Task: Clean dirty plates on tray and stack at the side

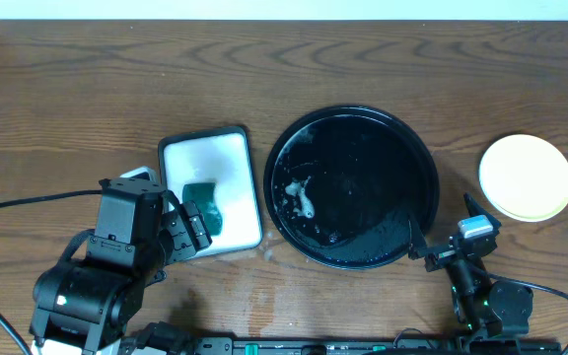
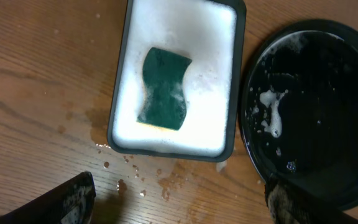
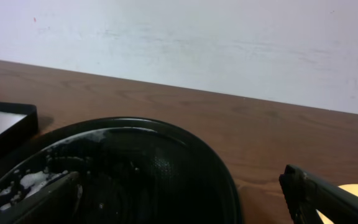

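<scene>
Brown wooden bench [image 1: 67, 99] is carrying the tray [image 1: 373, 158], foam flecking it, with the plates [image 1: 526, 177] sitting well apart on its right, yellow on top. Left gripper [image 2: 179, 205] and right gripper [image 3: 179, 194] are hanging with jaws wide open, gripping nothing.

We look straight down on a wooden table [image 1: 67, 118]. At its middle sits the round black tray [image 1: 383, 158], wet and glossy, with clumps of white foam [image 1: 300, 197] near its left rim. Just to its left lies a white rectangular tray [image 1: 205, 158] holding a green sponge [image 1: 203, 207]. The left gripper [image 1: 187, 225] hangs over that tray's near-left corner. The right gripper [image 1: 441, 219], opened wide, stands at the black tray's near-right rim. A pale yellow plate [image 1: 526, 177] rests on the table to the right, apart from the black tray.
</scene>
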